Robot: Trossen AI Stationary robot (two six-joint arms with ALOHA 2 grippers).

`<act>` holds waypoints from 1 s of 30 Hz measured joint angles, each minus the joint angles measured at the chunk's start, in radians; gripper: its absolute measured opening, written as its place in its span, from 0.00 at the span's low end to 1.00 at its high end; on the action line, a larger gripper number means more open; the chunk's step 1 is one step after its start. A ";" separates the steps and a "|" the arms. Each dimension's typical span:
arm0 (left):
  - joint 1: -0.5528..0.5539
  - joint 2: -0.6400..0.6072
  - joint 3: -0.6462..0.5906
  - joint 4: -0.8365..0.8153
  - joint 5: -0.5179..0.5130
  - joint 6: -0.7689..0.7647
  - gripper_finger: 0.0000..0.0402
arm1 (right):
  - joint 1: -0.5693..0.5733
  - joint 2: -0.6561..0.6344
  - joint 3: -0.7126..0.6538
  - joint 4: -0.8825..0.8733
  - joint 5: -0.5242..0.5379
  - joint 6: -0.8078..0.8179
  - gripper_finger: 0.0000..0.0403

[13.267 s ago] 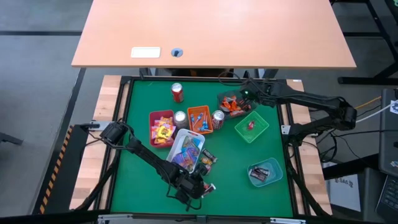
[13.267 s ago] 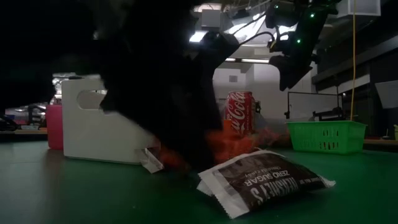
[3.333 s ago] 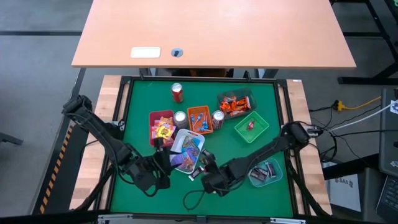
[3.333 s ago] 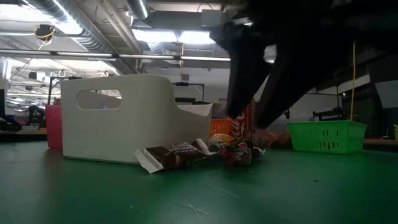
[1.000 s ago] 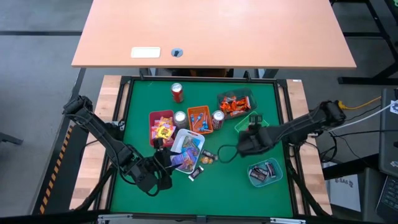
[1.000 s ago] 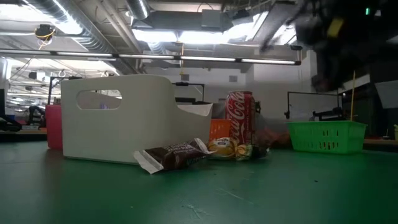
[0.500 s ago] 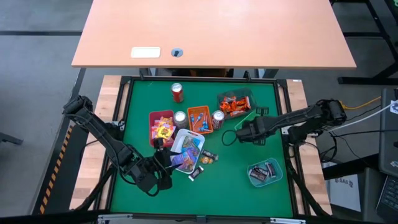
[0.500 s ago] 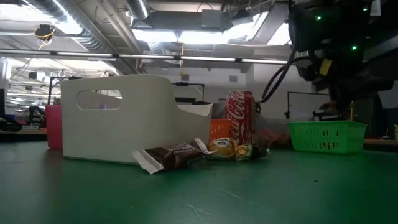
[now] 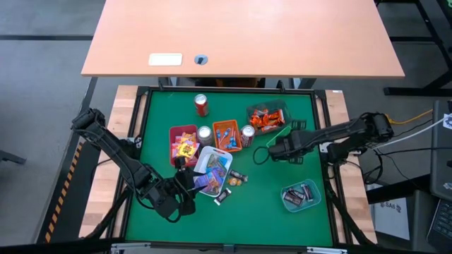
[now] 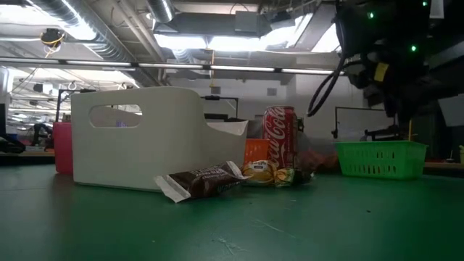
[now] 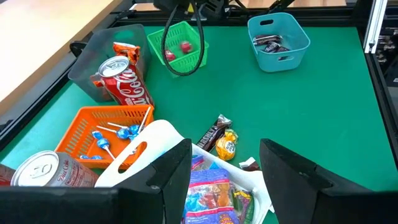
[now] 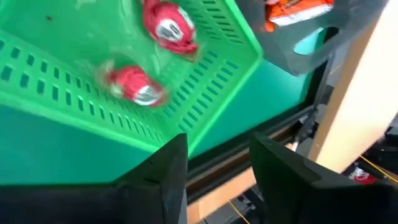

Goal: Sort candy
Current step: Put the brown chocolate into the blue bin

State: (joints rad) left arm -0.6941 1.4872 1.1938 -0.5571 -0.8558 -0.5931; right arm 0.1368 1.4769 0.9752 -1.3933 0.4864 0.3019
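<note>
My right gripper [image 12: 217,180] hangs open just above the green tray [image 12: 205,74], fingers slanting down, nothing between them. Two red-wrapped candies [image 12: 169,28] [image 12: 134,85] lie on the tray's floor. My left gripper [image 11: 227,180] waits open at the near left [image 9: 187,189], beside the white tray [image 9: 205,156] of mixed candy. A brown bar [image 11: 210,134] and a gold candy [image 11: 227,146] lie loose on the green mat next to that tray; a small dark-and-white wrapper [image 9: 220,197] lies a little nearer.
A pink tray [image 9: 173,141], an orange tray [image 9: 227,135] with blue lollipops, a grey tray [image 9: 267,116] of orange candy and a teal tray [image 9: 300,195] of dark candy stand around. Three soda cans [image 9: 201,104] [image 9: 205,134] [image 9: 247,134] stand among them. A black cable [image 9: 260,156] loops beside the green tray.
My right gripper has moved from the grey tray of orange candy toward the near edge and a little down, coming to rest over the green tray. The loose candies by the white tray have not all stayed where they were.
</note>
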 joint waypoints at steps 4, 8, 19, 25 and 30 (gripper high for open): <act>0.000 0.000 0.000 0.000 0.000 0.000 0.44 | 0.000 0.000 0.087 -0.079 0.000 0.024 0.44; 0.000 0.000 0.000 0.000 0.000 -0.001 0.44 | 0.000 0.000 0.195 -0.057 -0.076 0.063 0.44; 0.000 0.000 0.000 0.000 0.000 -0.001 0.44 | 0.033 0.000 0.213 0.626 -0.535 0.044 0.45; 0.000 0.000 0.000 0.000 0.000 -0.001 0.44 | 0.144 0.000 0.129 1.011 -0.514 -0.045 0.45; 0.000 0.000 0.000 0.000 0.000 -0.001 0.44 | 0.216 0.000 0.071 1.119 -0.358 -0.073 0.45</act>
State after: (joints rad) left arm -0.6941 1.4868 1.1938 -0.5568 -0.8558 -0.5941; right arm 0.3525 1.4769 1.0460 -0.2744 0.1284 0.2286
